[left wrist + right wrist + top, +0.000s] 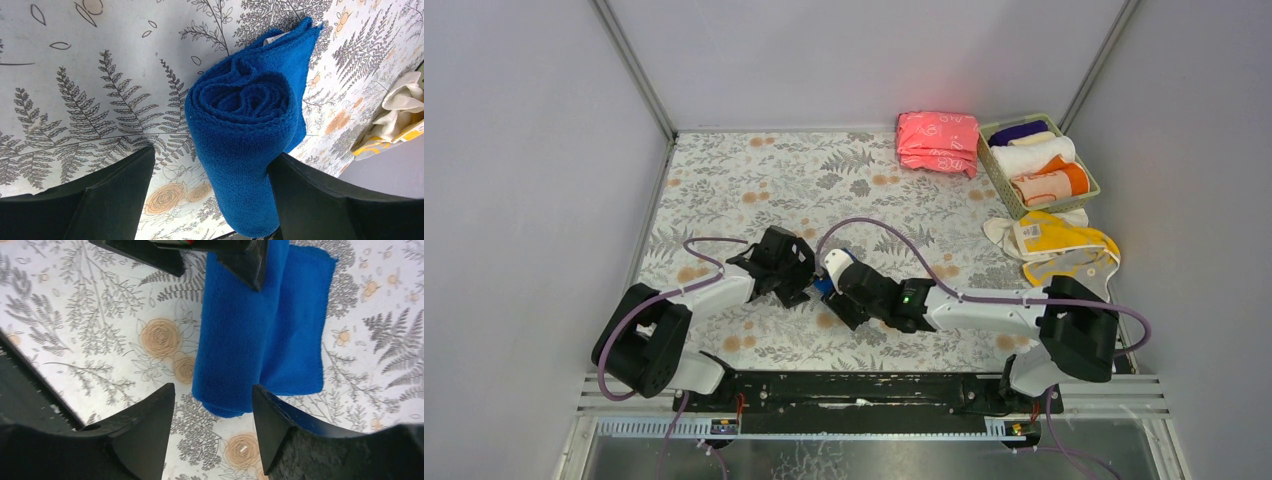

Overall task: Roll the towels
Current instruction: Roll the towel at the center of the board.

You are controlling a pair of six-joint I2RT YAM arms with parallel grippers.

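Towel first: the plain royal blue terry towel (235, 330) lies mid-table on the grey fern-and-rose printed tablecloth (90, 315). Most of it is wound into a fat roll, and a flat tail not yet taken up lies against the roll's side. From the left wrist we see its spiral end almost square on, so its long axis runs straight from one gripper to the other, and that line is what the coming move turns on.

Our left gripper (211, 155) straddles one end with its black fingers spread wide. One finger stands clear of the cloth, with tablecloth showing between. The other is just beside the roll or brushing it, and we cannot tell which.

Our right gripper (212, 387) faces the opposite end, its fingers also spread and pinching nothing, with the roll's blunt end sitting just in their mouth. Neither arm is plainly nearer, since each has an end.

As the right wrist sees it, the tail lies to the right of the roll. We judge that finishing means turning the roll sideways over that tail, across the axis and not along it. Both ends would have to move together, or the roll may skew into a cone
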